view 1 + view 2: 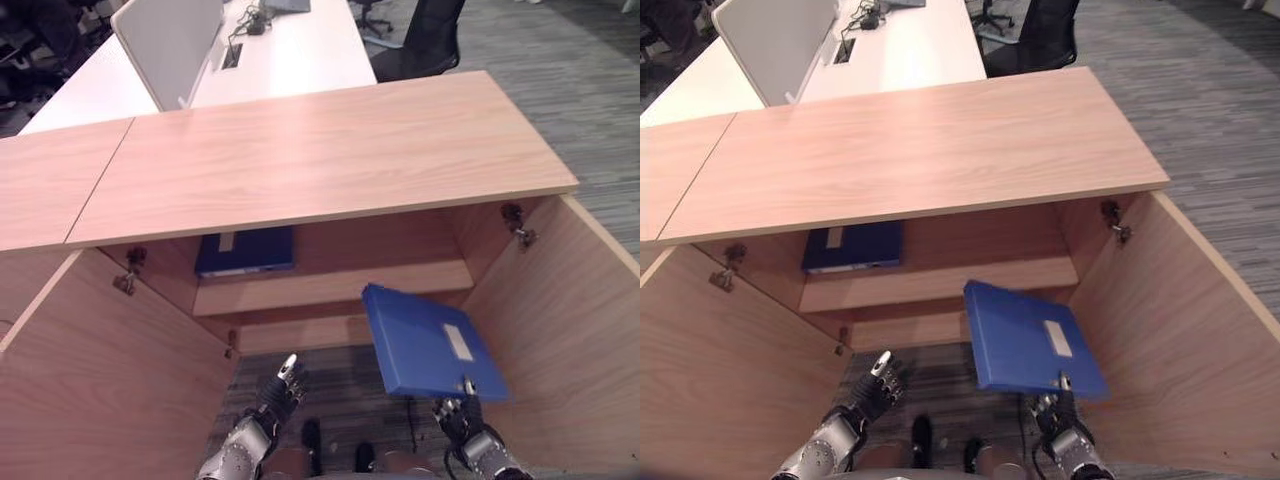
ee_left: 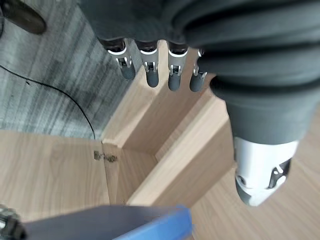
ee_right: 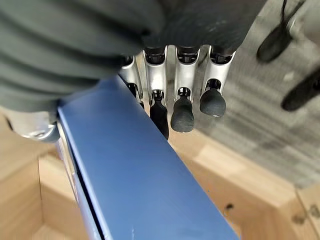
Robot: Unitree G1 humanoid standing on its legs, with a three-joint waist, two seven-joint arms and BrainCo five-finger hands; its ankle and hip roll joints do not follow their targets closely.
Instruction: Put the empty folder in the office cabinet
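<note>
Right hand (image 1: 462, 412) pinching blue folder (image 1: 430, 343) (tilted) before open cabinet (image 1: 330, 285), left hand (image 1: 283, 388) relaxed

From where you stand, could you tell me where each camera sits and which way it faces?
Left eye view: on the head, looking down at the open cabinet; both hands low.
Right eye view: same scene from slightly aside; right hand grips the folder.
Left wrist view: along the open left hand toward the shelves.
Right wrist view: along the fingers on the folder.
All four show the folder.

White desk (image 1: 300, 50), black chair (image 1: 425, 40), grey carpet (image 1: 560, 80)
</note>
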